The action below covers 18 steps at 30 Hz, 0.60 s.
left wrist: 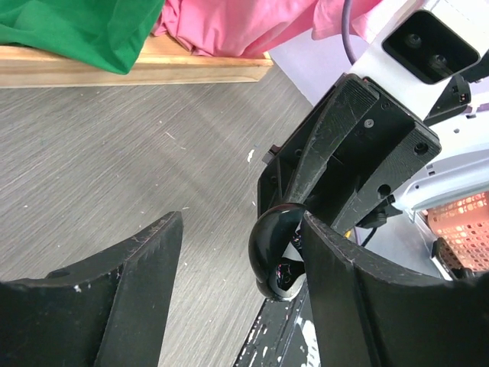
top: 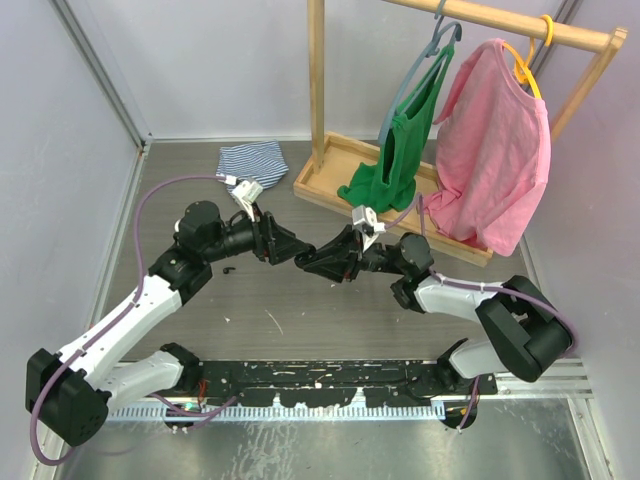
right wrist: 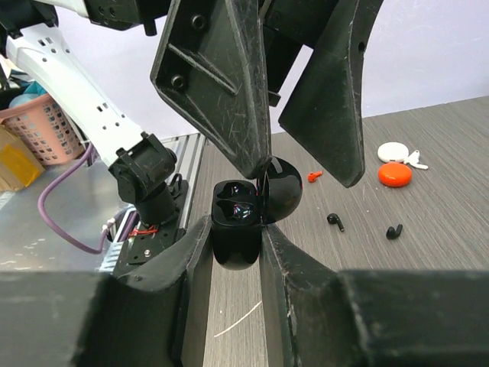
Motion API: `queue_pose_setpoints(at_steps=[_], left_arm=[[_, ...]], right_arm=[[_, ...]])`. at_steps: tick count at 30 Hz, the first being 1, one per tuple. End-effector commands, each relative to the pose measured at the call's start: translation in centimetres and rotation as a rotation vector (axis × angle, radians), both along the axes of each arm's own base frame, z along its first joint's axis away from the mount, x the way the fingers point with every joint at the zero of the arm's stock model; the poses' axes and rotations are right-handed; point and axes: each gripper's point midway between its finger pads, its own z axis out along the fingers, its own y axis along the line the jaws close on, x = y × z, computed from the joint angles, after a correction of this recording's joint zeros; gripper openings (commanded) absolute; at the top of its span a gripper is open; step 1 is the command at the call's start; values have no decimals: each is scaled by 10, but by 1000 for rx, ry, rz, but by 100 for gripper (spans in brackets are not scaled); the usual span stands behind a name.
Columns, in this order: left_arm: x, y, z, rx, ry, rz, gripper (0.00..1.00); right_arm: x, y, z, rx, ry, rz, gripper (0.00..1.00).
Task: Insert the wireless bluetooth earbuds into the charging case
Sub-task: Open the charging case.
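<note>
**Open case held aloft, buds on the table**

The right gripper (right wrist: 235, 233) clamps its jaws on the lower half of the black charging case (right wrist: 233, 210) and holds it above the table (right wrist: 443, 138). The lid (right wrist: 284, 191) is hinged open to one side. The left gripper (right wrist: 306, 172) comes in from the opposite side with its jaws apart. One finger touches the seam between lid and body, the other stands clear of the lid, and we see no bud between them. We cannot tell whether the wells of the case are filled.

Two black earbuds (right wrist: 335, 222) lie on the table well apart from the case. An orange bud (right wrist: 313, 176) lies farther back, near an orange case (right wrist: 395, 174) and a white case (right wrist: 393, 151).

We judge three risks:
- **Lid or case:** the touching finger, if pressed harder, may snap the lid shut or lever the case out of the right jaws, which grip only a smooth, rounded shell.
- **Buds:** they are far smaller than a finger, so a pinch slightly off centre may flick one away.
- **Collision:** the two grippers work almost tip to tip, so a small misjudged approach may knock them together.
</note>
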Motion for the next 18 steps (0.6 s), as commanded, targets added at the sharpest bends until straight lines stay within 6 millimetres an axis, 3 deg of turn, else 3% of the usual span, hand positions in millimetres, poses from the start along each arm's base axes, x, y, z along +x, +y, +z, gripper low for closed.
queue_pose_setpoints(at_steps=[1,11,15,18], left_arm=[[1,5,26,-22,-62,32,66],[7,50,-6,181,34,265,75],[11,79,-28,239,96,439,92],[14,100,-36,290,128,555,97]], right_arm=[[-2,-4,17,54,-101,-34,1],[1,-14,-2,50,-171,-121,1],[3,-20,-10,51,-203,-163,1],[8,-22,-18,35,-207,-201,1]])
